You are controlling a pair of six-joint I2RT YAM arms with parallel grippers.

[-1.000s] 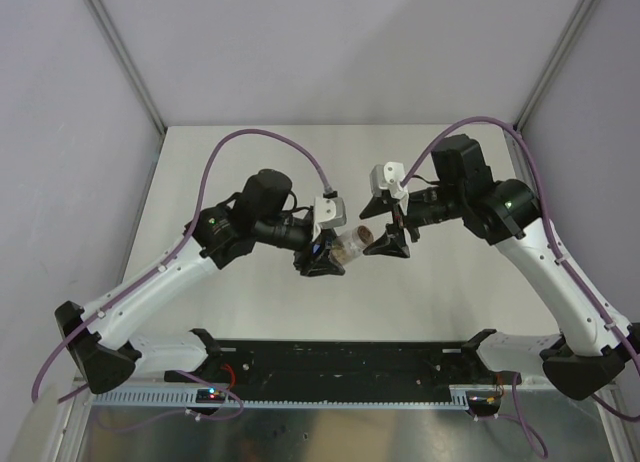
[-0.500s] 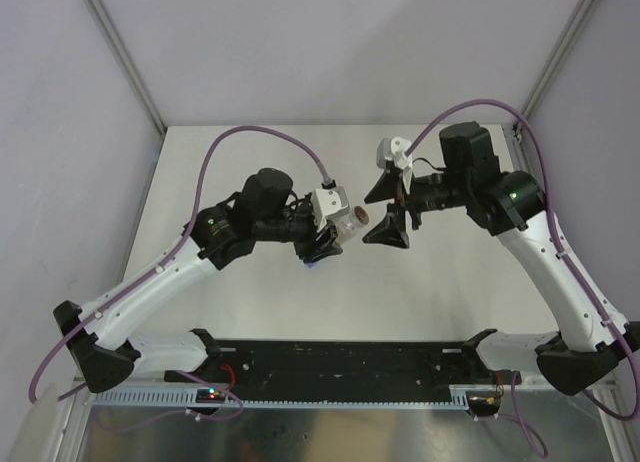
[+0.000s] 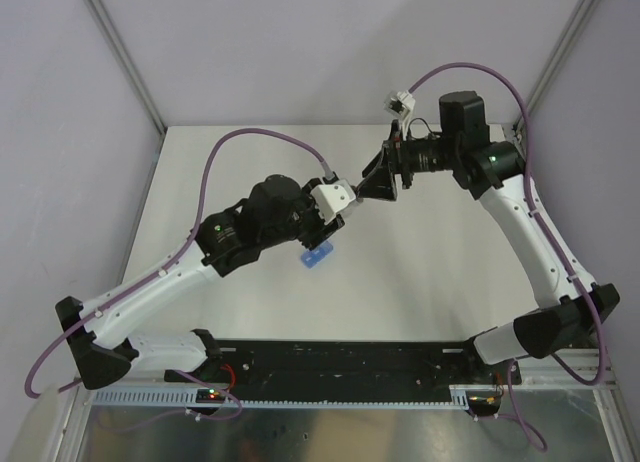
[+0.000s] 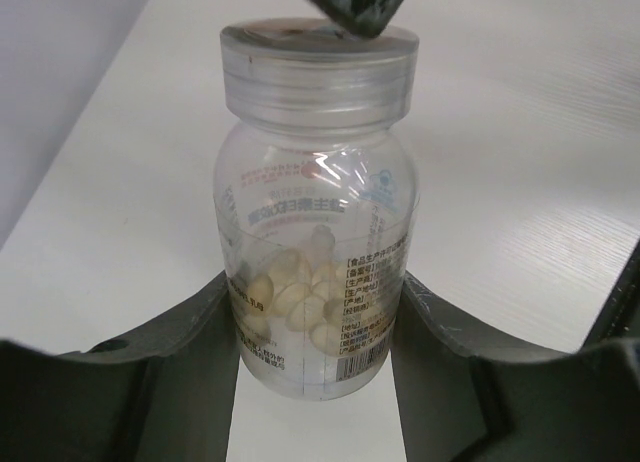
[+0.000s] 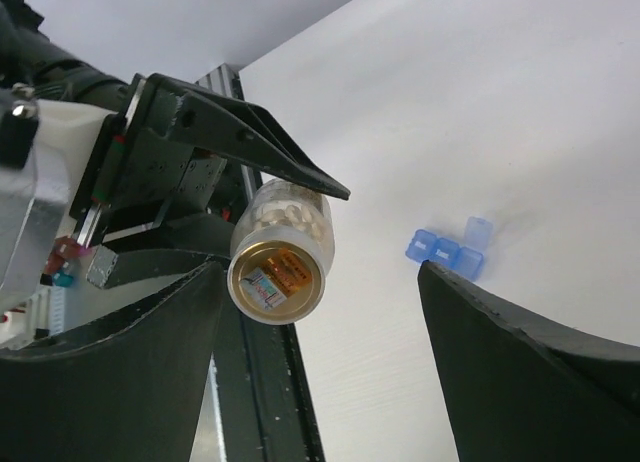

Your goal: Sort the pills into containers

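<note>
Okay, my left end effector (image 4: 318,312) is clamped on the clear bottle (image 4: 315,232), one finger on each side of its lower body, holding it up off the bench (image 5: 480,102). The pills (image 4: 290,292) are right there between those fingers, a pale heap in the bottom half of the bottle. None of them is out, as far as I can see.

The cap (image 4: 318,67) sits on the neck at the far end from the left fingers, and that's the hold-up. My right end effector (image 5: 320,272) faces that capped end head-on with its fingers spread wide and the cap between them. From the left wrist view one dark fingertip shows just at the cap's top edge. I can't say whether it touches.

The containers (image 5: 446,248), the little blue strip, lie on the bench below and beyond the bottle, off to the right of the right end effector's centre line and apart from both arms. At least one lid looks flipped up. Whether anything lies in the compartments is too small to tell.

So by my read we're early: bottle picked up and presented, nothing sorted. Left to do: get the cap off, bring the bottle's mouth over the blue strip, and portion the pills into the compartments.
</note>
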